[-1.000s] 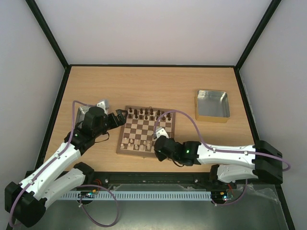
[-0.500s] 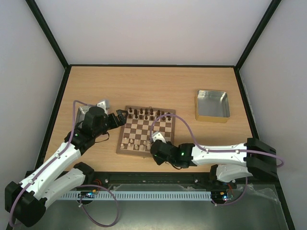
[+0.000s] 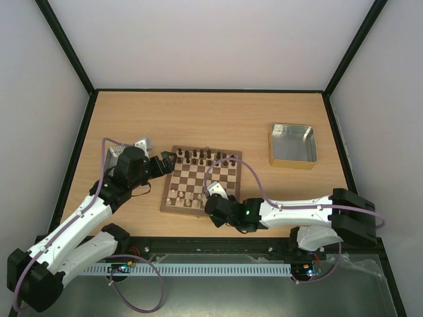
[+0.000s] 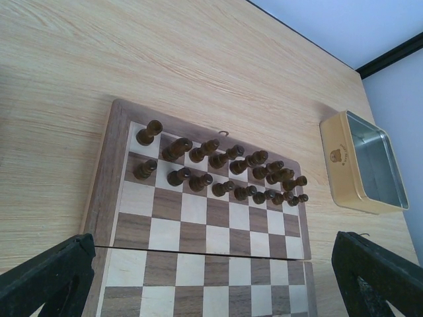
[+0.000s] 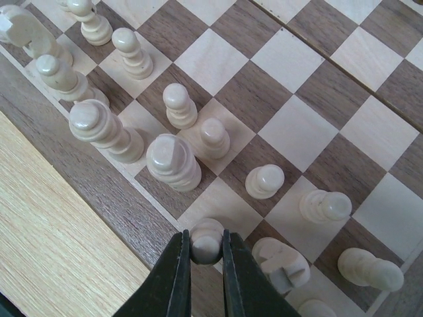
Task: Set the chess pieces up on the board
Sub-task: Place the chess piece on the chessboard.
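The wooden chessboard (image 3: pixel 201 181) lies mid-table, with dark chessmen (image 3: pixel 198 157) along its far rows and cream chessmen (image 3: pixel 182 197) along its near rows. In the right wrist view my right gripper (image 5: pixel 205 249) is shut on a small round-headed cream piece (image 5: pixel 206 240), held over the near edge of the board (image 5: pixel 218 105) beside other cream pieces (image 5: pixel 173 162). In the top view the right gripper (image 3: pixel 213 198) is at the board's near edge. My left gripper (image 3: pixel 166 160) hovers at the board's far left corner, open and empty, its fingers (image 4: pixel 46 281) wide apart.
A shiny square metal tin (image 3: pixel 292 145) stands at the right, also seen in the left wrist view (image 4: pixel 367 165). Another metal tin (image 3: pixel 132 146) lies at the left, partly hidden behind the left arm. Black frame rails edge the table.
My right gripper has moved left and nearer along the board's near edge, its arm swinging with it. The left arm has not moved.
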Motion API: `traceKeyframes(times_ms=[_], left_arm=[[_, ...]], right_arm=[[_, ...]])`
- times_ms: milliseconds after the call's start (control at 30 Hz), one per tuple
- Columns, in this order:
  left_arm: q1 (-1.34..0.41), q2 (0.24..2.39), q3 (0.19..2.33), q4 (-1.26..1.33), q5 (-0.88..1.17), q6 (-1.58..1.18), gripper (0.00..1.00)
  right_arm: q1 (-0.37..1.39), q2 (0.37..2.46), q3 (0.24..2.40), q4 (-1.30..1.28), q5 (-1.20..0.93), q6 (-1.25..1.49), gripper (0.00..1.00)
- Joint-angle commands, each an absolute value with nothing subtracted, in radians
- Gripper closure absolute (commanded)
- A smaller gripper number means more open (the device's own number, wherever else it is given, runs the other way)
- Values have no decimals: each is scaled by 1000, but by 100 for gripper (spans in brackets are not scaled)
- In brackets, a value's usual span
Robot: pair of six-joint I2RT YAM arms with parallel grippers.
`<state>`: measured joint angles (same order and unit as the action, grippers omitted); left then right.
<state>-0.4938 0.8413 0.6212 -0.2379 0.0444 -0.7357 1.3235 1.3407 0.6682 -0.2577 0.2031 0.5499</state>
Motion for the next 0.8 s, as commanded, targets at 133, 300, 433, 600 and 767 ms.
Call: traceKeyframes(times_ms=[133,300,433,600,767], left_arm=[[-488,837,621,-235,44,-727,1],[-488,818,619,-243,35,-729,0],[-487,810,619,-245,36,-729,1],[-486,795,629,-270,29,-743,1],[-486,763,652,-307,65,-761,1]], right_arm=[[1331,1360,662,-228,246,552,86],[1331,1323,673,-253,238,563,74],[1331,1307,695,-278,256,564,70],[1332,1236,737,-310,267,578,70],[1330,1108,764,-366,401,616,63]])
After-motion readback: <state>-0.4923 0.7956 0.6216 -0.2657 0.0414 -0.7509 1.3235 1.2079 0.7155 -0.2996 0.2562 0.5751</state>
